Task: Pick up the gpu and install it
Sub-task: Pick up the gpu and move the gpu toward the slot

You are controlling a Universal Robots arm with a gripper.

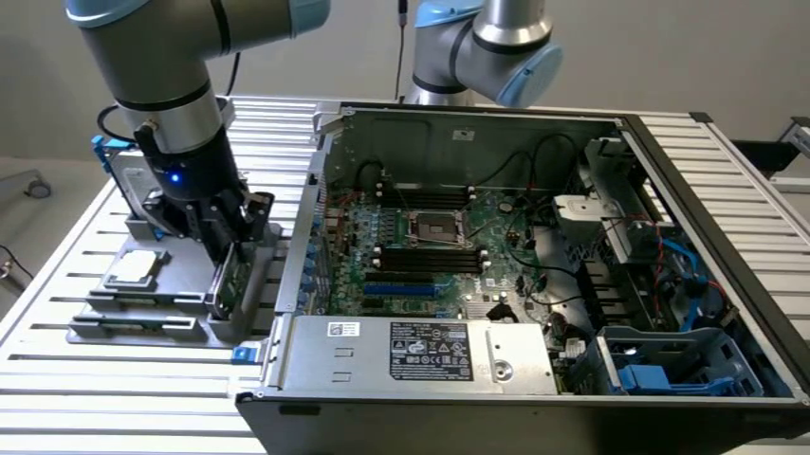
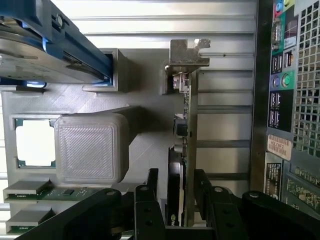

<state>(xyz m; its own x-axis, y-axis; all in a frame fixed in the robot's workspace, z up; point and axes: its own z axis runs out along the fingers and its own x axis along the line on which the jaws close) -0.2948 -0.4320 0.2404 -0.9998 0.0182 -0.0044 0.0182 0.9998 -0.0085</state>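
The gpu [image 1: 227, 284] stands on edge in a slot of the grey holder [image 1: 177, 301] at the exterior view's left, beside the open computer case [image 1: 532, 256]. In the wrist view the gpu [image 2: 188, 125] is seen edge-on: green board, black cooler, and the silvery bracket [image 2: 187, 52] at its far end. My gripper [image 1: 228, 248] has come down over it. The gripper [image 2: 177, 192] is open, with one black finger on each side of the card and small gaps showing.
The holder also carries a square processor chip [image 2: 34, 142], memory sticks [image 2: 30, 190] and a hard drive with blue rails [image 2: 55, 45]. The case's rear panel [image 2: 290, 100] stands close beside the holder. A second arm [image 1: 487, 47] stands behind the case.
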